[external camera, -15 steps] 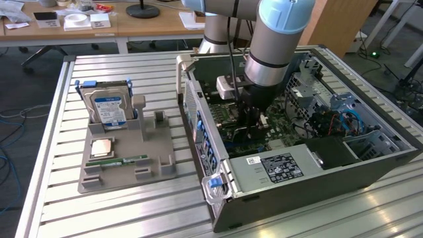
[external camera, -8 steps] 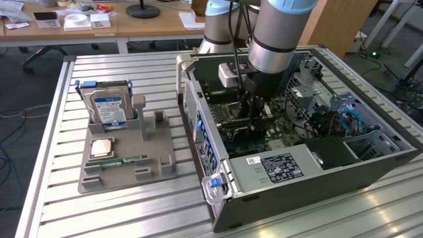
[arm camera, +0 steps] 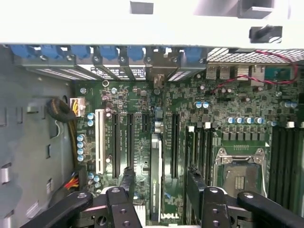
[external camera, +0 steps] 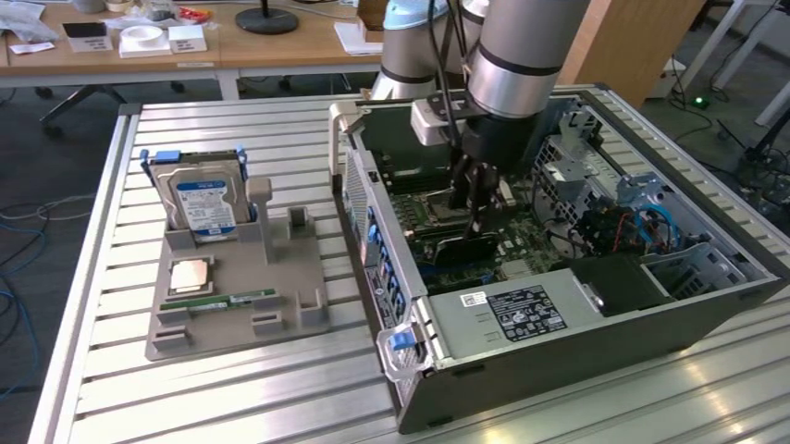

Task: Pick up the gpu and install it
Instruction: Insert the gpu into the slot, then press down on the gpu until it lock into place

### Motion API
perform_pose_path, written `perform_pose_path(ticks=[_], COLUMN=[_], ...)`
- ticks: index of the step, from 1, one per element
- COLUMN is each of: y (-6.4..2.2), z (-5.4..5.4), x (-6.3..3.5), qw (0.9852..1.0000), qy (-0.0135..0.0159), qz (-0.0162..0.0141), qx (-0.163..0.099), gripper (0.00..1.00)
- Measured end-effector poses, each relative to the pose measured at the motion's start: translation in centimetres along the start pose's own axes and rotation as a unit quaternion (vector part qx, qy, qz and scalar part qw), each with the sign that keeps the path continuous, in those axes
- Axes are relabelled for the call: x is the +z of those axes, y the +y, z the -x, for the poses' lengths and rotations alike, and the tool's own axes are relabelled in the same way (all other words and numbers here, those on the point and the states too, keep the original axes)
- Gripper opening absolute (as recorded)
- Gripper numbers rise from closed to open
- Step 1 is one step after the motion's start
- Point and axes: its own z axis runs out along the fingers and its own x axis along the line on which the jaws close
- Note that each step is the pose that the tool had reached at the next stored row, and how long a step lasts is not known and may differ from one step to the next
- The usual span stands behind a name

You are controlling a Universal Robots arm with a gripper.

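On the worktop (external camera: 124,388), well off to the exterior view's left of the fingers (external camera: 467,194), a grey holder (external camera: 222,324) carries the hard drive (external camera: 203,203) and the memory stick (external camera: 220,301), both untouched; the fingers hang inside the open computer case (external camera: 593,324), low over the motherboard (arm camera: 142,95); in the wrist view a white slot (arm camera: 99,140) lies outside one finger, then the black slots, then the gpu (arm camera: 156,175) standing on edge right between the two fingers (arm camera: 127,183), and the processor socket (arm camera: 240,171) lies beyond the other finger; the fingers are spread wide, one on each side of the card, and grip nothing; the gpu looks upright in its slot beneath them (external camera: 460,250), so I judge the install step to be in hand, at or near its end, though whether the card is pressed fully home cannot be told; any further move calls for travelling straight along the card's plane, so the pads do not knock it askew or catch the neighbouring slots.
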Motion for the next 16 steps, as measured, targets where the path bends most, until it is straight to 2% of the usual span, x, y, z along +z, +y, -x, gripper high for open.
perform_pose_path(ticks=[6, 16], y=[-0.02, -0.02], z=[0.0, 0.0], x=[-1.61, -1.71], qw=[1.0000, 1.0000], qy=[0.0000, 0.0000], qz=[-0.0001, -0.0001], qx=[0.000, 0.000], gripper=[0.57, 0.57])
